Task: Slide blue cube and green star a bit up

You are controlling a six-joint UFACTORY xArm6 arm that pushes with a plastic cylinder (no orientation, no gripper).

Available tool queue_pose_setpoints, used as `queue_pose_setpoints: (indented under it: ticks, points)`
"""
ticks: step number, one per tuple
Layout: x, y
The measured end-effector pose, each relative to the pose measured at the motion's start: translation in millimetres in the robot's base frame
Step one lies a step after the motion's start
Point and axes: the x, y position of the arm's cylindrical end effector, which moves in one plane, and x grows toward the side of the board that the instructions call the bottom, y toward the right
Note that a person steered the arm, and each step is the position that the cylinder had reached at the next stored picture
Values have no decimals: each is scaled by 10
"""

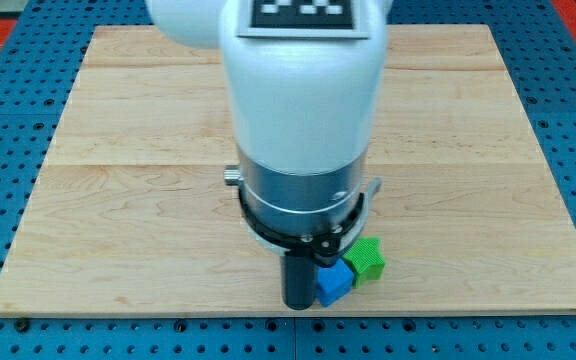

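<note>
While my tip (a bare rod, no fingers) touches the blue cube beside the green star near the counter bottom edge, pushing upward likely comes next.

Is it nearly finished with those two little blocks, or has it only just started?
Probably early on. The blue cube and green star sit touching, both near the board's bottom edge, so nothing looks moved up yet. In hand: my tip is beside the cube, at its left. Left: sliding both towards the view's top.
</note>
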Motion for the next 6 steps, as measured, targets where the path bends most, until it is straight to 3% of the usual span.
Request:
queue_pose_setpoints:
  ticks: [3,5,6]
  points:
    - [104,-60]
    - [92,898]
    - [-170,978]
